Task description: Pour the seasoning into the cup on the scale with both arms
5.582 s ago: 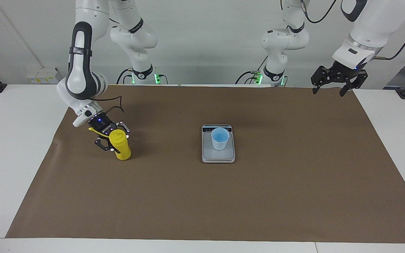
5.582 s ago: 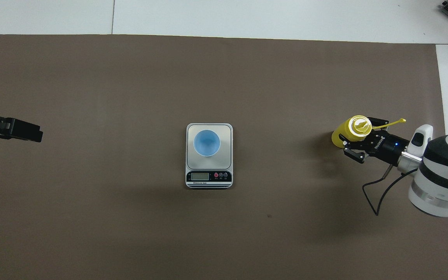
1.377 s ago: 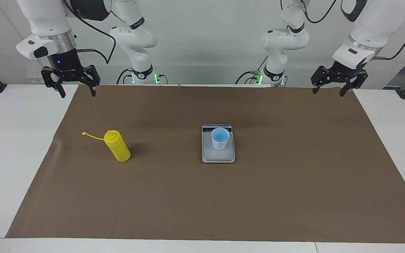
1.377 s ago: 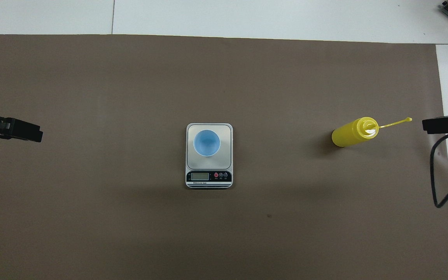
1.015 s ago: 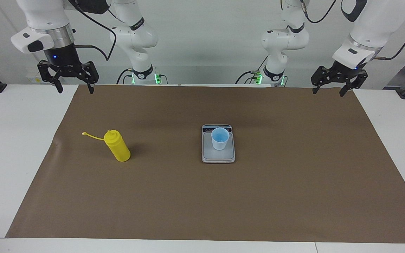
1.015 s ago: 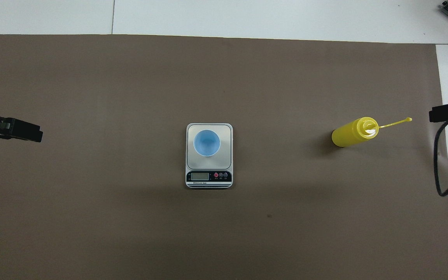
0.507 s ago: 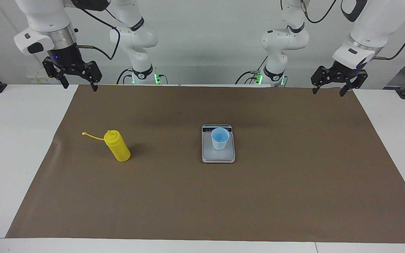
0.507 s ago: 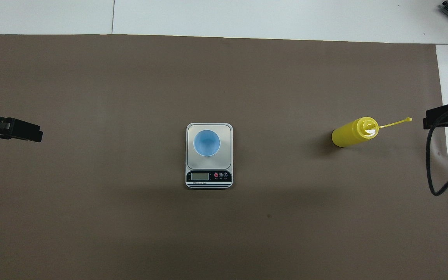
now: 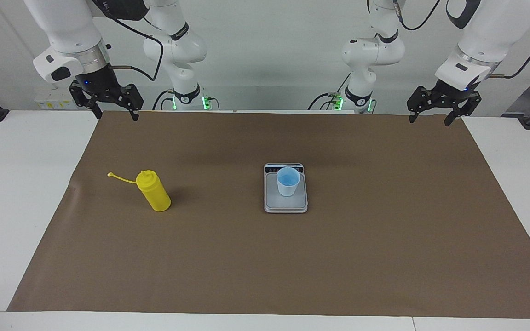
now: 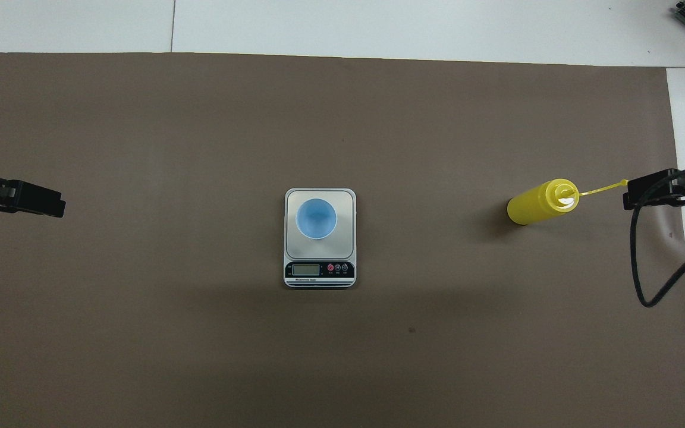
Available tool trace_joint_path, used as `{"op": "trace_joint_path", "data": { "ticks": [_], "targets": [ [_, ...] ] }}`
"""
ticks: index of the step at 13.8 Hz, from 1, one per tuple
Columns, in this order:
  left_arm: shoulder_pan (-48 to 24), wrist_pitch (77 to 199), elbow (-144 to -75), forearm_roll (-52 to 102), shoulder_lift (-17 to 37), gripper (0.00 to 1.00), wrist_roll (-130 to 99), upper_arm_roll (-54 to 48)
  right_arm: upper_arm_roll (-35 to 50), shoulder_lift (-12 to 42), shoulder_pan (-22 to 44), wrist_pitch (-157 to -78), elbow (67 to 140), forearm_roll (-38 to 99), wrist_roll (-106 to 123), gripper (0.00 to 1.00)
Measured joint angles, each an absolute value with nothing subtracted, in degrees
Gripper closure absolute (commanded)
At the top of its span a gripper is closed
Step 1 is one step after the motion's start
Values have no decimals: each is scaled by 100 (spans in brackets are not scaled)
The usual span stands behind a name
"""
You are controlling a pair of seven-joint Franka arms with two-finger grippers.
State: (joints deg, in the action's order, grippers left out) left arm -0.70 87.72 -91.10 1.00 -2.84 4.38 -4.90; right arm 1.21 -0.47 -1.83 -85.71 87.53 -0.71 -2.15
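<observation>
Seasoning bottle [image 9: 154,191] is standing upright on the brown mat [image 9: 384,257], toward the right arm's end of the tabletop [image 9: 16,184], about midway between the mat's edge nearest the robots and its edge farthest from them. Its cap strap [image 9: 120,177] is sticking out sideways toward the mat's short edge at that end, cap off the nozzle.

Scale [image 9: 285,204] is sitting at the middle of the mat, display strip [image 10: 319,270] facing the robots. Cup [image 9: 288,181] is standing upright on the weighing plate, on the half farther from the display as seen from overhead.

Right gripper [image 9: 114,113] is hanging in the air over the right arm's end of the mat, about midway between its near and far edges, fingers apart, holding nothing. It is well apart from the bottle.

Left gripper [image 9: 430,118] is hanging over the left arm's end of the mat, about midway between its near and far edges, fingers apart, holding nothing; this arm is waiting.

Nothing is touching the bottle, the cup or the scale
</observation>
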Motion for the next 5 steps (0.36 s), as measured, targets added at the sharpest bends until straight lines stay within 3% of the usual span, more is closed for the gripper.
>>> {"op": "trace_joint_path", "data": {
  "ticks": [5],
  "targets": [
    [-70, 8772, -9110, 100, -284, 0, 438, -490, 126, -108, -183, -8571, 8852, -25, -215, 0]
  ]
}}
